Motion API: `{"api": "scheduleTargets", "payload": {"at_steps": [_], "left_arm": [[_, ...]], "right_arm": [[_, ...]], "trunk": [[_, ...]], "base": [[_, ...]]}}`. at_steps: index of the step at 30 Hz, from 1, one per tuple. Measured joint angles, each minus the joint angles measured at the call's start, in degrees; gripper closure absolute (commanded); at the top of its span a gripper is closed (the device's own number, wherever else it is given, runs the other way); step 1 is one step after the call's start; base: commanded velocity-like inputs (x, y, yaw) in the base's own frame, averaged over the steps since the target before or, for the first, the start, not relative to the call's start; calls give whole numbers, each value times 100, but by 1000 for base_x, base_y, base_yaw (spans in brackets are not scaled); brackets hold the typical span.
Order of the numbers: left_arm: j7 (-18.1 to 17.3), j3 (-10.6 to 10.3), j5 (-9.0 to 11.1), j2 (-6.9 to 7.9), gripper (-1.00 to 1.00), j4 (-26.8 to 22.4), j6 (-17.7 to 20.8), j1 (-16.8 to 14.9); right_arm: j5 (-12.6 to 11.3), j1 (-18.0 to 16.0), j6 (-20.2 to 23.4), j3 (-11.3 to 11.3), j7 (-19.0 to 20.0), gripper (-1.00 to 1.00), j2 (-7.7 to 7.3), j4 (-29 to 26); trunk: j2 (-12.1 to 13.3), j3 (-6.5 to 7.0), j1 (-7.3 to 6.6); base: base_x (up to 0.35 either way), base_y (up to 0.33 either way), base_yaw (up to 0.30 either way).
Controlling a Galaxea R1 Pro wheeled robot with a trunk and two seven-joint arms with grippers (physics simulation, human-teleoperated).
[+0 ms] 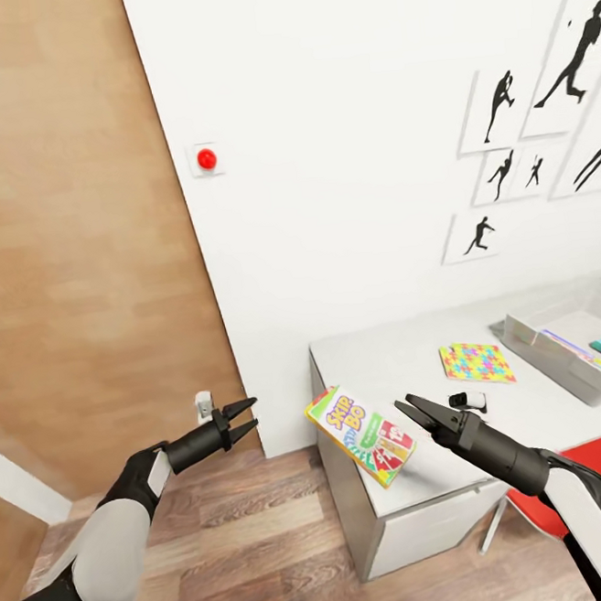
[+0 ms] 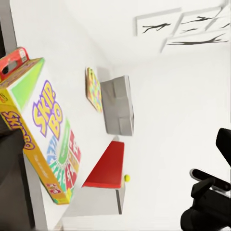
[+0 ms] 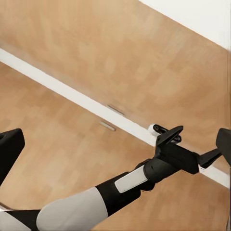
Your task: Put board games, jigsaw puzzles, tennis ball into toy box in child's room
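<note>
- Overhanging the near corner of the table, the Skip-Bo box lies tilted, apart from both grippers; you have one board game here to collect.
- Your right gripper hovers just beside the box's right edge, fingers spread and holding nothing. I'd bring it down over the overhanging end so one finger goes under and one over.
- Your left gripper hangs off the table's end above the wood floor, jaws apart and empty; keep it clear of the box.
- Grip squarely across the thin edge; a slanted pinch could flick the box off the corner.
- Further along the tabletop lies one jigsaw puzzle, flat and untouched.
- Beyond that sits the toy box, one grey tray, with at least two colourful flat boxes already inside.
- Lift high enough to clear its rim.
</note>
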Motion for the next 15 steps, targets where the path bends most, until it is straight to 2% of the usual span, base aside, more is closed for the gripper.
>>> {"api": "scheduleTargets", "payload": {"at_steps": [9, 15], "left_arm": [[-69, 0, 3, 7, -100, -5, 1, 1], [-77, 0, 4, 7, -100, -8, 4, 4]], "right_arm": [[5, 0, 0, 3, -8, -100, 2, 0], [-10, -1, -1, 5, -187, -100, 2, 2]], "trunk": [[0, 19, 0], [1, 24, 1]], "base": [[-1, 0, -271], [-70, 47, -107]]}}
